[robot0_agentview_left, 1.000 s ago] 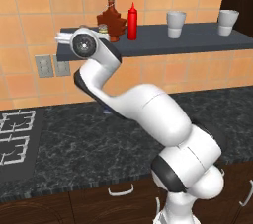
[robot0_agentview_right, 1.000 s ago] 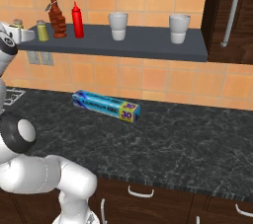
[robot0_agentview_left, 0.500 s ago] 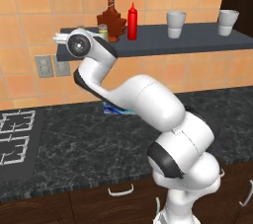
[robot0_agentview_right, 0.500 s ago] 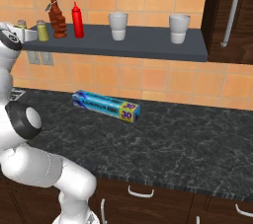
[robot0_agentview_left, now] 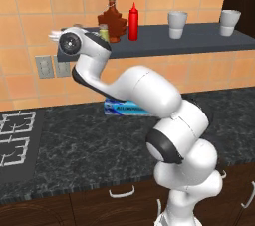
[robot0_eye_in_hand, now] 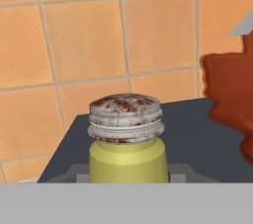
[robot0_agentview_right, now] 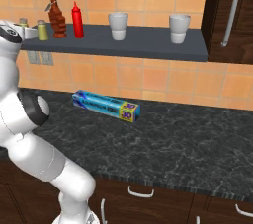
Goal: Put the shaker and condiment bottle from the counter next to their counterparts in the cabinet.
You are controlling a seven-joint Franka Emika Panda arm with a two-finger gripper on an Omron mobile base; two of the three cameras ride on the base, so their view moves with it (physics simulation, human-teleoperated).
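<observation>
My gripper (robot0_eye_in_hand: 127, 173) is shut on the olive-yellow shaker (robot0_eye_in_hand: 126, 144), which has a silvery cap, over the left end of the dark cabinet shelf (robot0_eye_in_hand: 197, 139). In the right base view its cap (robot0_agentview_right: 23, 22) peeks above my hand. A second shaker (robot0_agentview_left: 103, 32) (robot0_agentview_right: 42, 30) stands on the shelf (robot0_agentview_left: 199, 38) just left of the maple-leaf bottle (robot0_agentview_left: 112, 18) (robot0_agentview_right: 57, 17) (robot0_eye_in_hand: 232, 94). The red condiment bottle (robot0_agentview_left: 133, 21) (robot0_agentview_right: 77, 19) stands upright right of the maple-leaf bottle. The speckled counter (robot0_agentview_left: 74, 145) (robot0_agentview_right: 197, 139) lies below.
Two white cups (robot0_agentview_left: 177, 23) (robot0_agentview_left: 229, 21) stand further right on the shelf. A blue box (robot0_agentview_right: 106, 105) lies on the counter near the wall. A stove burner (robot0_agentview_left: 15, 135) is at the left. Wall outlets (robot0_agentview_left: 47, 65) sit under the shelf's left end.
My hand has shifted a little left along the shelf's left end with the shaker, and the elbow has swung out. The second shaker, the bottles and the cups stay put.
</observation>
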